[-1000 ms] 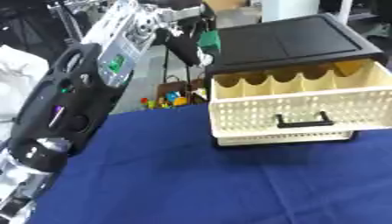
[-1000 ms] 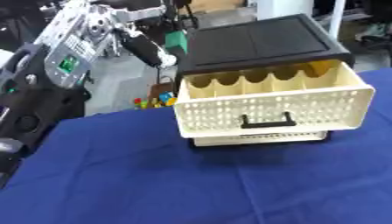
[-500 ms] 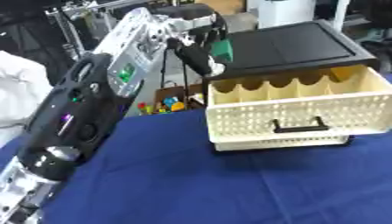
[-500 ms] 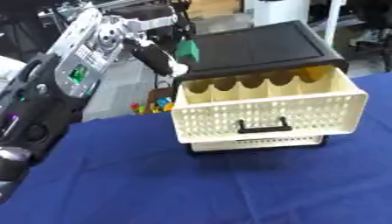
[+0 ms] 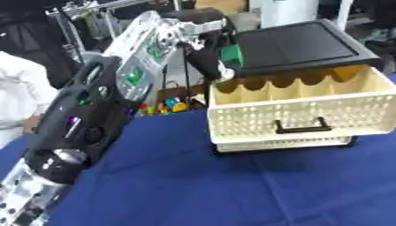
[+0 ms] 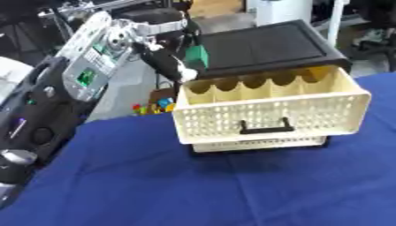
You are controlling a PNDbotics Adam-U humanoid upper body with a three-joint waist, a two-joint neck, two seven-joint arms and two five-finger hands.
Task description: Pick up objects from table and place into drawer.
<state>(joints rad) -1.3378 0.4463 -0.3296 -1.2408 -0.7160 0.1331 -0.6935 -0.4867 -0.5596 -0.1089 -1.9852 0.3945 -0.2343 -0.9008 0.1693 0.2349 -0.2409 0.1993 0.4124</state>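
A robot's left arm (image 5: pixel 100 110) reaches in from the lower left and stretches up and away across a bench (image 5: pixel 232 190) covered in dark blue cloth. Its left hand (image 5: pixel 207 62) is raised at the back left corner of an open drawer (image 5: pixel 298 112), above the drawer's leftmost compartment. The fingers (image 6: pixel 172 66) are curled around a small green block (image 6: pixel 196 54), which shows at the right side of the hand, against the front left edge of the black top (image 6: pixel 267 44) of the drawer unit. The block is in the air, not yet inside the drawer.

The drawer is cream-coloured perforated plastic with a black handle (image 5: pixel 303 126) on its front, pulled out toward the viewer. A scalloped divider runs along its back. Its floor is hidden by its front wall.

Small coloured toys (image 5: pixel 166 105) lie beyond the bench's far edge, left of the drawer. The right hand is out of view.
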